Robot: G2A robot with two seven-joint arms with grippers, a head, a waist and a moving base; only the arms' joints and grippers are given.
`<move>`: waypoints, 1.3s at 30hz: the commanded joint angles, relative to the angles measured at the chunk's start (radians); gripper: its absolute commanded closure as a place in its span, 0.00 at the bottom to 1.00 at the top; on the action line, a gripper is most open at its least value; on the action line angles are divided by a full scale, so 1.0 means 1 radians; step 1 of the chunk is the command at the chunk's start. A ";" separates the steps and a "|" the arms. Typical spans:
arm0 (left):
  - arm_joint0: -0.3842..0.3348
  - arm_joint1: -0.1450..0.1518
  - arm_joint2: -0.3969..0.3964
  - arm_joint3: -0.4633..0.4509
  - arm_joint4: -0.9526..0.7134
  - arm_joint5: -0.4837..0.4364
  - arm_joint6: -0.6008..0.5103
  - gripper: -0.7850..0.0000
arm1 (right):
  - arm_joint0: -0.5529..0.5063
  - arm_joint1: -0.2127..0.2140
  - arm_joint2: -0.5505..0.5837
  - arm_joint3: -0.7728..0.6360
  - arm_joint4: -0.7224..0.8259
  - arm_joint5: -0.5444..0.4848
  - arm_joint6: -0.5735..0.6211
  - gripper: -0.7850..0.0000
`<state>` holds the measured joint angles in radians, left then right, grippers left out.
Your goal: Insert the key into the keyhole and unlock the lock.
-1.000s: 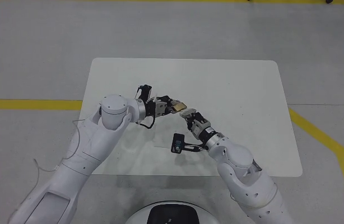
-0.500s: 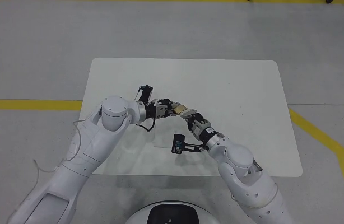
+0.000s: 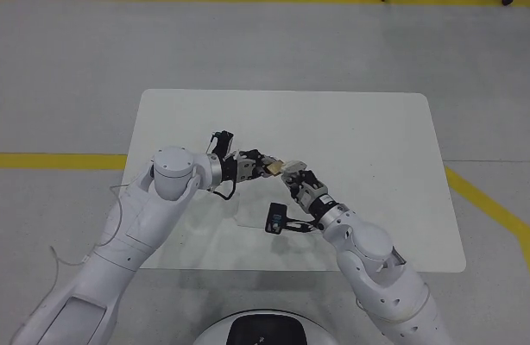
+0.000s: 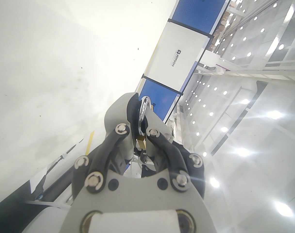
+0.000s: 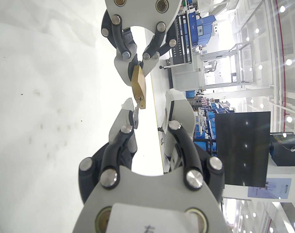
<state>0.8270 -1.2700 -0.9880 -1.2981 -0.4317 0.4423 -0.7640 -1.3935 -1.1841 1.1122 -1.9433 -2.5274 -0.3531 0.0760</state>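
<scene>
A small brass padlock (image 5: 138, 86) hangs in the air above the white table (image 3: 377, 147). My left gripper (image 5: 137, 67) is shut on its silver shackle (image 4: 143, 112), and the brass body (image 4: 140, 143) shows between the fingers. A silver key (image 5: 136, 116) sticks in the keyhole at the lock's lower end. My right gripper (image 5: 151, 101) stands open around the key, whose head rests against one finger (image 5: 124, 117). In the top view the lock (image 3: 271, 164) sits between the left gripper (image 3: 255, 164) and the right gripper (image 3: 293, 174), over the table's middle.
The two arms meet near the table's centre. Bare white tabletop stretches to the far edge (image 3: 282, 92) and to the right side (image 3: 438, 172). A yellow floor line (image 3: 58, 160) runs past the table on the left.
The left gripper with the lock swung slightly toward the right arm and came back. The right gripper has shifted a little at the lock's keyhole end.
</scene>
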 commanded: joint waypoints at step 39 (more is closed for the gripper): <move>-0.030 0.000 -0.014 0.040 -0.002 -0.028 -0.024 1.00 | 0.007 -0.007 0.005 -0.010 0.008 -0.045 0.016 1.00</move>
<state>0.7969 -1.2699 -1.0018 -1.2575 -0.4347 0.4140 -0.7882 -1.3880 -1.1903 1.1191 -1.9532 -2.5194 -0.3987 0.0911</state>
